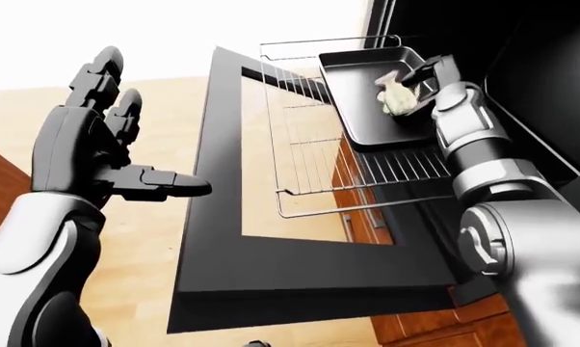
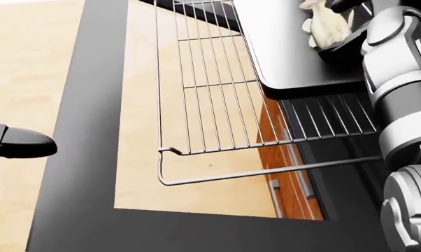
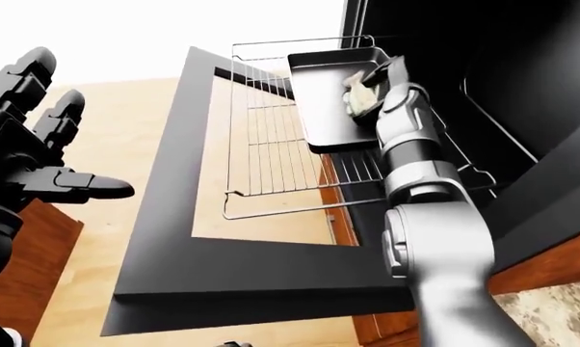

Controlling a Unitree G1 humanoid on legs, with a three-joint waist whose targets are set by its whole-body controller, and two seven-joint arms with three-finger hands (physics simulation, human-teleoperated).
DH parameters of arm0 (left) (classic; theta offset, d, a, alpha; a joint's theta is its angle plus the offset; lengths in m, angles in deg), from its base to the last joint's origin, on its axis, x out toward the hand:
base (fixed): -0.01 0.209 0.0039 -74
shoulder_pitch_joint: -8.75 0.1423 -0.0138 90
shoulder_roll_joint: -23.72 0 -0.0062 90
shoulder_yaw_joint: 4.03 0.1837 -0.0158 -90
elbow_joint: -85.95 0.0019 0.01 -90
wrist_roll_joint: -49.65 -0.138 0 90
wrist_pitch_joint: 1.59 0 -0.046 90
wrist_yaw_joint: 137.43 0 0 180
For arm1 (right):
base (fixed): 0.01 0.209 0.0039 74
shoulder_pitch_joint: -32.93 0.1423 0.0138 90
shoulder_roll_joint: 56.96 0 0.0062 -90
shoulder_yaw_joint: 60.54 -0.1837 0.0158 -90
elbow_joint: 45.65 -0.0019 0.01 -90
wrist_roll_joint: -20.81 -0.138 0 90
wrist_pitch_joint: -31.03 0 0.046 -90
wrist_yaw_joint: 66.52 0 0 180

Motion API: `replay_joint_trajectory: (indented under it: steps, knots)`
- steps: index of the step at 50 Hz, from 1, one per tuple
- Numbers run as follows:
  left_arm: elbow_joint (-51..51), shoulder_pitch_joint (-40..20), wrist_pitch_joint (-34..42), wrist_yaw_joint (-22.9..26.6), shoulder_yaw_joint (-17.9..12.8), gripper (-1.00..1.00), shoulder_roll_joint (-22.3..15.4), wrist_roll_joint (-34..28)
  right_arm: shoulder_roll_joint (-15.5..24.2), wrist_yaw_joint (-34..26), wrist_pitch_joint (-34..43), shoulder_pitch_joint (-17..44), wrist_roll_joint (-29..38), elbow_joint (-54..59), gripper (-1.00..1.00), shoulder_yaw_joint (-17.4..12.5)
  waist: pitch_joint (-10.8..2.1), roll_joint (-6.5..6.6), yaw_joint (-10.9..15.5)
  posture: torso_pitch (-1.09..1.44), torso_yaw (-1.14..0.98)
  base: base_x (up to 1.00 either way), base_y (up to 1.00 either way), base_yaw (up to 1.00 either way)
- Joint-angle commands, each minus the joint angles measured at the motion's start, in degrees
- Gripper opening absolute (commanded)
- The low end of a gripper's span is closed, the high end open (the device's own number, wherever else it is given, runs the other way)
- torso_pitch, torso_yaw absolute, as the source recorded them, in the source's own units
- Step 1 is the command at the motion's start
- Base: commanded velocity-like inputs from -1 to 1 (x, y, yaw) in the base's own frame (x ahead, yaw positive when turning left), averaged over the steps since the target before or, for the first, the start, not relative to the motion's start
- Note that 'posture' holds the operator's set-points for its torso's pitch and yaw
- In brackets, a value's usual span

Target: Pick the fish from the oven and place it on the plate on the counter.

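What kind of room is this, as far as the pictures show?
Most likely a kitchen. An open oven door hangs down, a wire rack is pulled out with a baking tray holding the fish, and wooden cabinet fronts show beneath.

You look down on a pale wood floor (image 1: 155, 246). Reddish wooden cabinets (image 1: 444, 325) flank it, and bright white light fills the top.

A baking tray (image 1: 367, 101), seemingly flat, sits on the wire oven rack (image 1: 309, 152).
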Motion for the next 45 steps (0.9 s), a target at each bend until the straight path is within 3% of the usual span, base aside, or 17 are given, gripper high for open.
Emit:
replay_joint_trajectory:
  steps: [1, 15, 25, 32, 43, 44, 45]
  knots:
    - [-1.52, -1.71, -0.92, -0.52, -0.64, 1.00, -0.58, -0.02, -0.94, -4.30, 0.94, 0.11, -1.69, 1.23, -0.98, -0.57, -0.96, 0.35, 0.06, 0.35, 0.00, 0.00, 0.00, 0.00]
    - [-2.29, -2.21, -0.73, -0.15, -0.36, 1.00, -0.79, -0.51, -0.02, -8.16, -1.19, 4.96, -3.54, -4.34, -1.00, 0.45, 0.38, 0.25, -0.39, 0.32, 0.00, 0.00, 0.00, 0.00]
    - [-2.48, -3.01, 0.24, -0.62, -0.68, 1.00, -1.06, 0.15, 0.36, -12.99, 2.48, 7.87, -4.46, -12.98, -1.00, -0.02, -0.30, 0.68, -0.37, 0.22, 0.00, 0.00, 0.00, 0.00]
    - [-2.77, -2.96, 0.55, -0.92, -0.73, 1.00, -1.17, 0.39, -0.13, -16.07, 5.82, 8.77, -4.57, -20.24, -1.00, -0.09, -2.04, 0.80, -0.21, 0.15, 0.00, 0.00, 0.00, 0.00]
    - [-4.17, -2.86, 1.86, -1.33, -1.54, 1.00, -1.13, 1.45, -1.50, -19.01, 9.13, 6.28, -4.13, -28.63, -1.00, 0.22, -6.03, 0.87, -0.29, 0.04, 0.00, 0.00, 0.00, 0.00]
    - [-4.17, -2.93, 1.97, -1.44, -1.57, 1.00, -1.06, 1.58, -1.71, -19.09, 9.03, 5.89, -4.23, -29.00, -1.00, 0.16, -7.61, 1.30, -0.31, 0.03, 0.00, -0.09, 0.00, 0.00]
    - [-4.19, -2.97, 2.07, -1.58, -1.53, 1.00, -1.02, 1.67, -1.83, -19.29, 9.08, 5.58, -4.15, -29.55, -1.00, 0.25, -8.32, 1.59, -0.36, 0.02, 0.00, -0.29, 0.00, 0.00]
